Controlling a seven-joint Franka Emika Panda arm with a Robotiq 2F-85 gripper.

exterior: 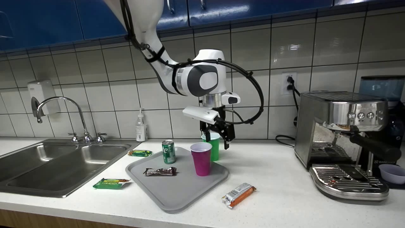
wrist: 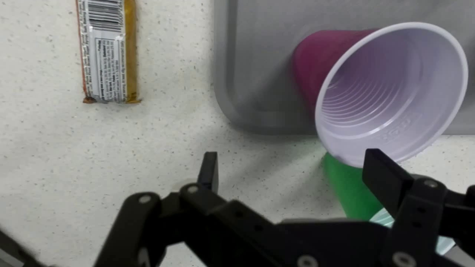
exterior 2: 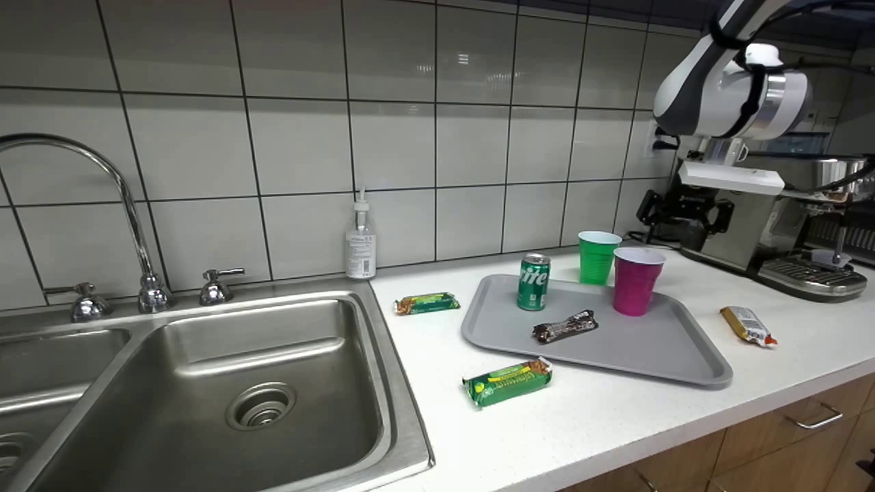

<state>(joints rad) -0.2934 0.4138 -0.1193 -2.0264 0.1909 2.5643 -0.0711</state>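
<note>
Hand [wrist: 291,163]: fingers [wrist: 387,181] spread wide, nothing between them. It points down above the surface [exterior: 269,177], beside the wall-side edge of the gray tray [exterior: 177,193], with no visible contact with any item.

Handling status, judged from the layout: no grip is established, and neither cup is lifted. Resting on the tray are the magenta cup [exterior: 201,163] and the Sprite can [exterior 2: 533,283], both upright, and the brown-wrapped bar [exterior 2: 565,326], lying flat. Off the tray lie the orange-and-white wrapped bar [wrist: 105,55], one green-wrapped bar [exterior 2: 507,384] and a smaller-looking green bar [exterior 2: 427,303]. The green cup [exterior 2: 596,258] stands upright just behind the tray; whether its base touches the tray edge cannot be told.

Position relative to the hand: the two cups are the nearest items. Both appear at the right of the wrist view, where one finger overlaps the green cup and its tip overlaps the magenta cup's rim. In an exterior view, the hand is set apart from both cups, on the side toward the espresso machine [exterior 2: 735,219].
</note>
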